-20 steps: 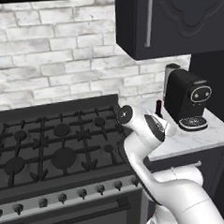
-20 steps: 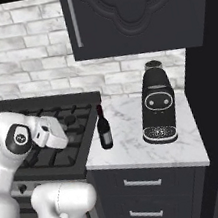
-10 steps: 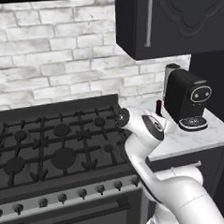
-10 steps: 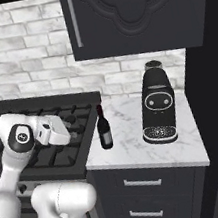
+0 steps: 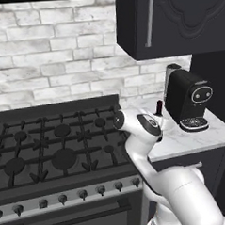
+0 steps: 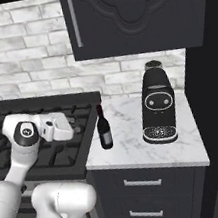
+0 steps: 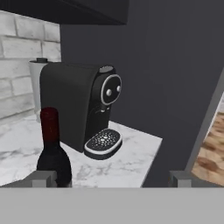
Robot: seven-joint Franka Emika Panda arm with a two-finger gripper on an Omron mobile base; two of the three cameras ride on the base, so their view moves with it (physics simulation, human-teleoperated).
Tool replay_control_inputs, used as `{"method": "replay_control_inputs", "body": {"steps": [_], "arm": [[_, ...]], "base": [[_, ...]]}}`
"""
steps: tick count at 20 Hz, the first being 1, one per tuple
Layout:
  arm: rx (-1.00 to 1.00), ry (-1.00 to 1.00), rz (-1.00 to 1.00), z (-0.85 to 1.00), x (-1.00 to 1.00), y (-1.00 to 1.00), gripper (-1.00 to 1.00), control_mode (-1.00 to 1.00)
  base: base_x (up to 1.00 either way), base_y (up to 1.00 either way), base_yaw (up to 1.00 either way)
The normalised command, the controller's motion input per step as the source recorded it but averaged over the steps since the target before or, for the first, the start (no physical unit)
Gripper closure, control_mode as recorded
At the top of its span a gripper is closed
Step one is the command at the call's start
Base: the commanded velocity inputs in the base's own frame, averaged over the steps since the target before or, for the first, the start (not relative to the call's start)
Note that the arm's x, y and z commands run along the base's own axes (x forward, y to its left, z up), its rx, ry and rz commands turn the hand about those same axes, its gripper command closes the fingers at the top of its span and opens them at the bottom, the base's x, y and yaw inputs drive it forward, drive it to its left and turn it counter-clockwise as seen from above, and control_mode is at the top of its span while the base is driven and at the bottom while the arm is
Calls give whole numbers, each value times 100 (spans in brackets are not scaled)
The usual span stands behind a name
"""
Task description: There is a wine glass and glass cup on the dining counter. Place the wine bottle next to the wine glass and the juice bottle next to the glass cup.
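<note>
The wine bottle is stood upright on the small worktop beside the coffee machine, just ahead-left of the gripper, which is held wide open, nothing gripped.

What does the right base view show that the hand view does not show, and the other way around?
Right base view alone: the gas stove, the drawers under the marble worktop, the cabinet door handle, and the wine bottle's pale label.

Hand view alone: a strip of wooden floor at the right, and the pincer wide open and holding nothing.

Both: the wine bottle standing upright on the marble worktop beside the black coffee machine, and the white brick wall.
</note>
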Motion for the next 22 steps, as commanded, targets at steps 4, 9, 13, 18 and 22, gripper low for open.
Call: {"method": "replay_control_inputs", "body": {"steps": [4, 9, 13, 18, 22], "arm": [[-1, -6, 0, 1, 22, -12, -100, -100], [0, -11, 0, 0, 13, -16, -100, -100], [0, -12, 0, 0, 11, -18, -100, -100], [0, -11, 0, -4, 15, -8, -100, -100], [0, -9, 0, -8, 7, 0, -100, -100]], "base": [[0, 0, 0], [0, 0, 0], [0, 0, 0], [0, 0, 0], [0, 0, 0]]}}
